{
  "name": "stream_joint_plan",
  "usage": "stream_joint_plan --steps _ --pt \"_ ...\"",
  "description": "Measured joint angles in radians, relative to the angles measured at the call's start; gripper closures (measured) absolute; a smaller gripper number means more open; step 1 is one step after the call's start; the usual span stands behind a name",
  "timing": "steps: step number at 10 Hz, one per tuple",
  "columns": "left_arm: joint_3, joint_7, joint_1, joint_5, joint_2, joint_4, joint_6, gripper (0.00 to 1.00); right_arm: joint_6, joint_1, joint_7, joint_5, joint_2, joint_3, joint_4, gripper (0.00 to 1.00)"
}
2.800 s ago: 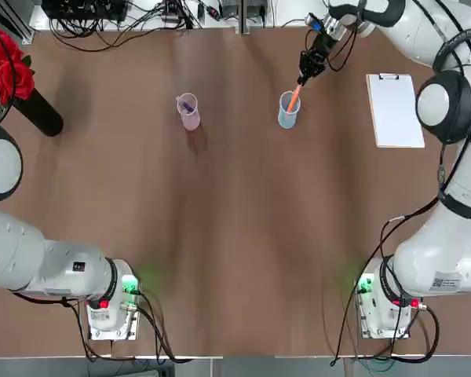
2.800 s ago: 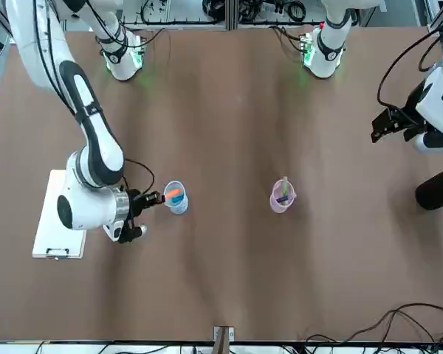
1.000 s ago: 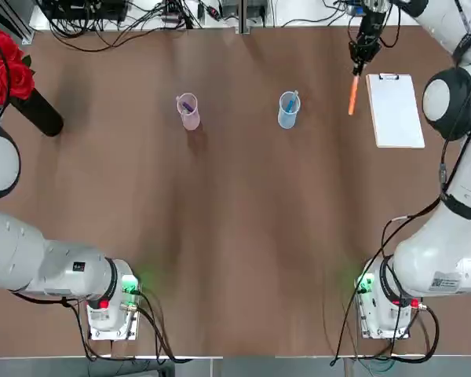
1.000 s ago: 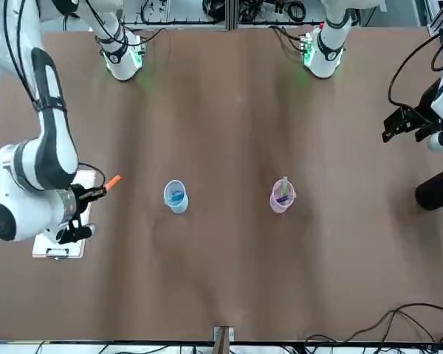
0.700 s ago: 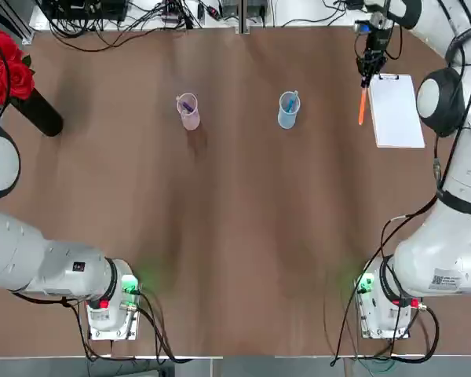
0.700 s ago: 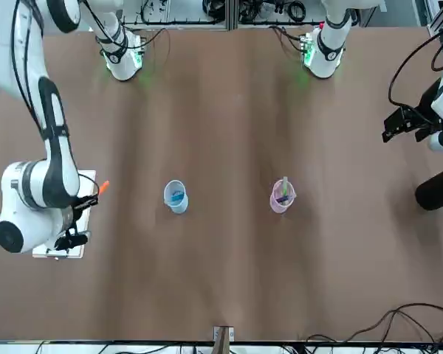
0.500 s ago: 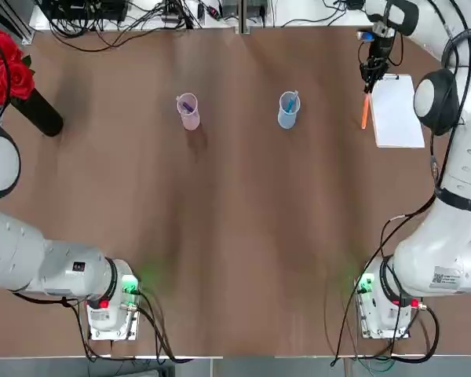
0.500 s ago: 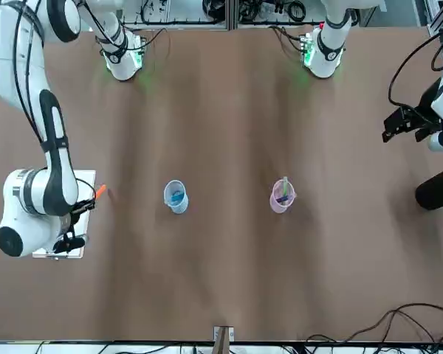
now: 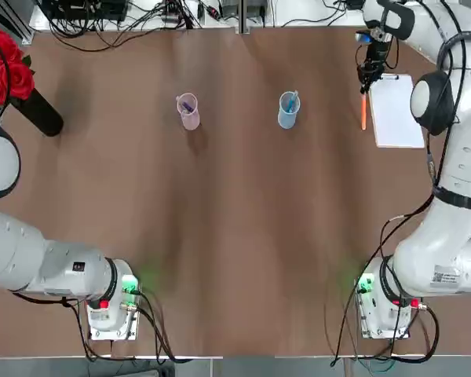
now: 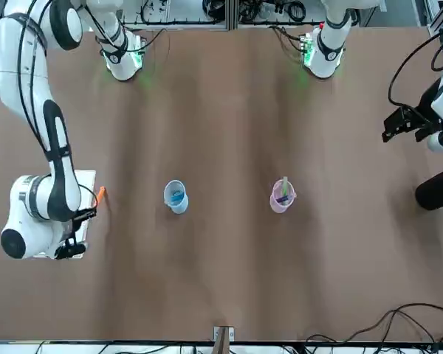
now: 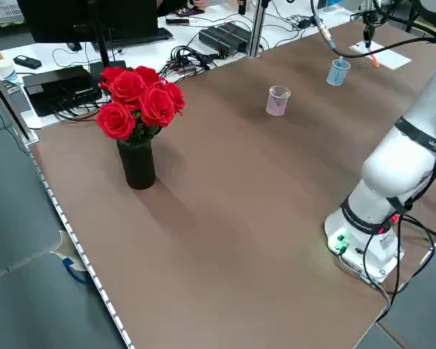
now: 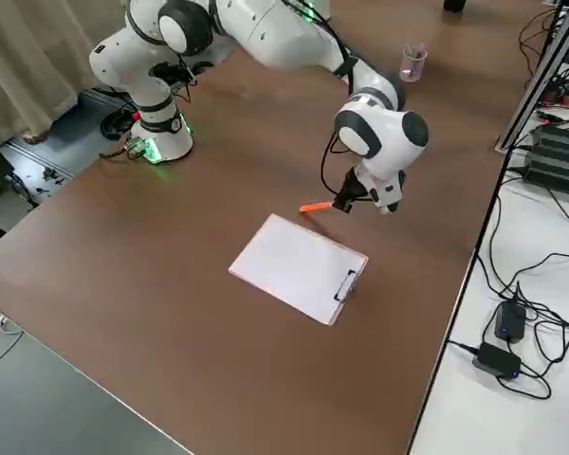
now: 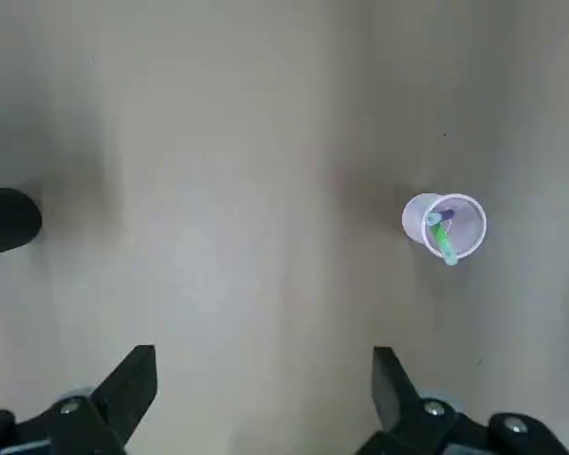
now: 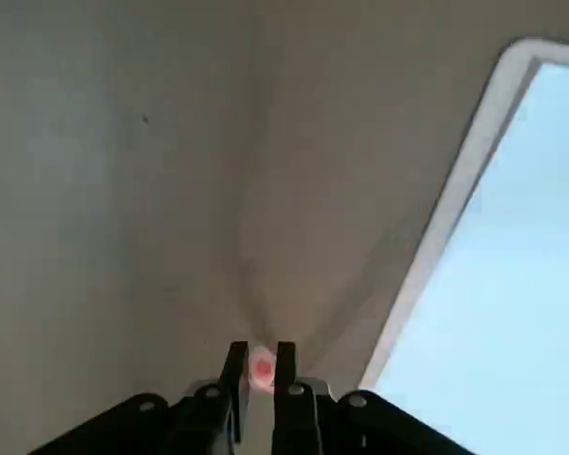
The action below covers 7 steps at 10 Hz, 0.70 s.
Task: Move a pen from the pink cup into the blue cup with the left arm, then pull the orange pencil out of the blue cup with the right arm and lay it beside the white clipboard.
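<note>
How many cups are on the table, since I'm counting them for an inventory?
2: the pink cup, left of centre, and the blue cup, nearer the clipboard.

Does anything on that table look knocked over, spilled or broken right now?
Nothing stands out: the pink cup and blue cup stand upright, and the clipboard lies flat. I see no spill or breakage.

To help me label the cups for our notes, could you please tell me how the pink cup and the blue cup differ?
The pink cup is translucent pale pink, while the blue cup is pale blue. The pink cup holds a purple pen and a green one; the blue cup shows a blue pen. Both are small round-rimmed tumblers standing on the table.
</note>
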Motion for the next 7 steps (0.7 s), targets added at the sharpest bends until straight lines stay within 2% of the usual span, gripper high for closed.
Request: stream_joint_plan --steps 3,7 --pt "0.000 0.000 0.000 0.000 0.000 -0.001 0.000 0.00 0.085 0.005 -0.005 0.040 0.019 0.001 0.000 0.85" --pt "-0.002 -0.003 0.000 0.000 0.000 -0.001 0.000 0.00 0.190 0.000 -0.066 0.041 0.042 -0.003 0.001 0.85"
